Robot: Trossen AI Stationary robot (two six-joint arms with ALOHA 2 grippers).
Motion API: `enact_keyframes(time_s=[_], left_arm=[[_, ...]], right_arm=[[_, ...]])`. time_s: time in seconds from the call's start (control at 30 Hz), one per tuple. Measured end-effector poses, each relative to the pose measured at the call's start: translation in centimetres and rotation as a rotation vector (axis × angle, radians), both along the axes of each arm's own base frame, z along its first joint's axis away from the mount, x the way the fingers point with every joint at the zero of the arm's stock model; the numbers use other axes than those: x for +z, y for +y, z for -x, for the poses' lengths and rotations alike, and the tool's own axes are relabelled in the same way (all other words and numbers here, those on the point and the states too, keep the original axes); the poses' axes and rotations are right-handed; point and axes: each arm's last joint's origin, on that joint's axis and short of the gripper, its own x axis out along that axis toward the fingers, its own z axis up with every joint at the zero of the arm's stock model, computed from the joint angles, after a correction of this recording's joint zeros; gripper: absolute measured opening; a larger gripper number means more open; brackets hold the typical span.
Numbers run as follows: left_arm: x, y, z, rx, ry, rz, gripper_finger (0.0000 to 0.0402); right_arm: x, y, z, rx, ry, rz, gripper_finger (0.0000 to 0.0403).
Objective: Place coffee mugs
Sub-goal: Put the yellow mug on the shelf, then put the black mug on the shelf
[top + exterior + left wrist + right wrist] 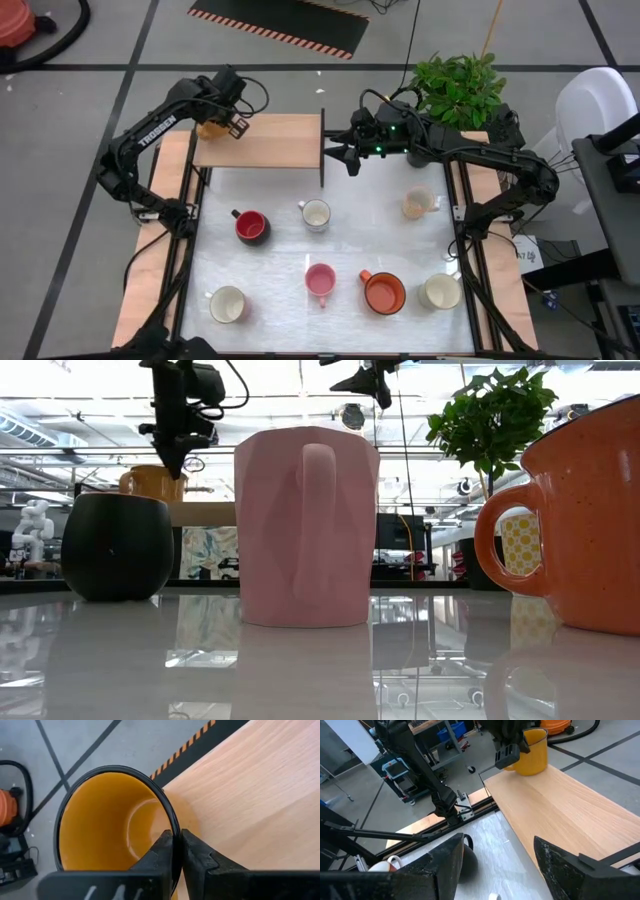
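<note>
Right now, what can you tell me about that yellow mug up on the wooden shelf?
The amber-yellow mug is round, glossy like glazed ceramic, with a thin dark rim and nothing inside. It stands upright at the far left end of the pale wooden shelf, close to its edge. The left hand comes down from above and is shut on the mug, one finger inside the wall and one outside. No other mug touches it. Its handle is visible at its left side.

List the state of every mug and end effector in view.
Amber-yellow round ceramic mug: upright, empty, on the wooden shelf, rim pinched.
Left end effector: shut on that mug's rim.
Right end effector: open, holding nothing.
Red ceramic mug: upright, empty.
Pink ceramic mug: upright, empty.
Orange ceramic mug: upright, empty.
Four white or cream ceramic mugs: upright, empty.
</note>
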Motion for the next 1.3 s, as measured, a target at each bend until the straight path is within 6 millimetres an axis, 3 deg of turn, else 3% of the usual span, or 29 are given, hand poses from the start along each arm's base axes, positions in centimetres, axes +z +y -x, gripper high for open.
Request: enact_keyframes(time_s=[0.2,1.03,1.13,1.3], left_arm=[[0.00,0.08,-0.02,-0.007,0.010,-0.010,0.0061],[-0.01,0.12,-0.05,-0.026,0.016,-0.010,0.0071],[0.00,0.11,-0.04,-0.023,0.014,-0.011,0.0101],[0.17,-0.02,0.13,-0.006,0.038,-0.034,0.0202]], right_arm=[[0.01,0.00,0.00,0.001,-0.001,0.002,0.0222],[-0.60,0.06,0.22,0.011,0.067,0.006,0.0222],[-0.59,0.07,0.22,0.013,0.066,0.006,0.0222],[-0.54,0.17,0.24,0.045,0.060,-0.004,0.0222]])
